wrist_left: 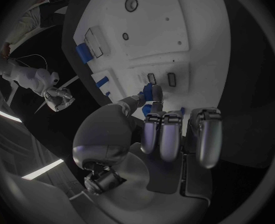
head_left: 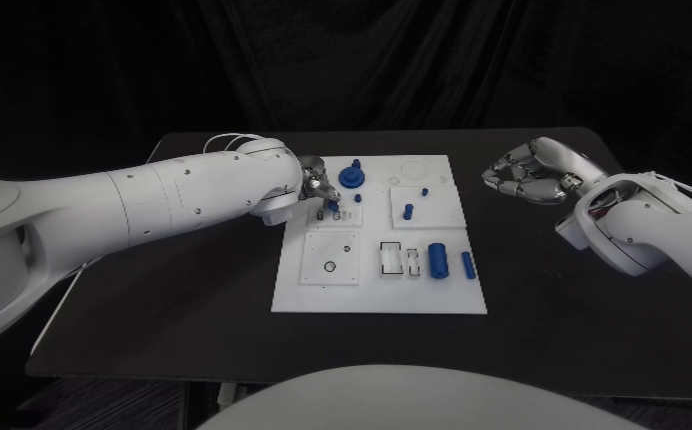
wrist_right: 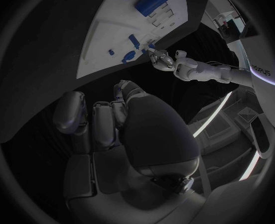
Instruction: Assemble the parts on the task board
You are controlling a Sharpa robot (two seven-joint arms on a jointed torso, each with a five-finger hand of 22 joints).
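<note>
Currently:
Task board (head_left: 378, 295): centred on black table (head_left: 173, 330); bare tabletop all round.
Left hand (head_left: 317, 188): over board's far-left edge, pinching a small blue part (wrist_left: 148, 91).
Right hand (head_left: 522, 172): off board's far-right corner, fingers curled, holding nothing.

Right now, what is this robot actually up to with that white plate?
It is fitting small blue parts into the white task board. The left hand is over the board's far left corner, fingertips at a small blue part there. The right hand hangs beside the board with fingers curled, holding nothing. Other blue parts, like a cylinder, lie on the board.
</note>
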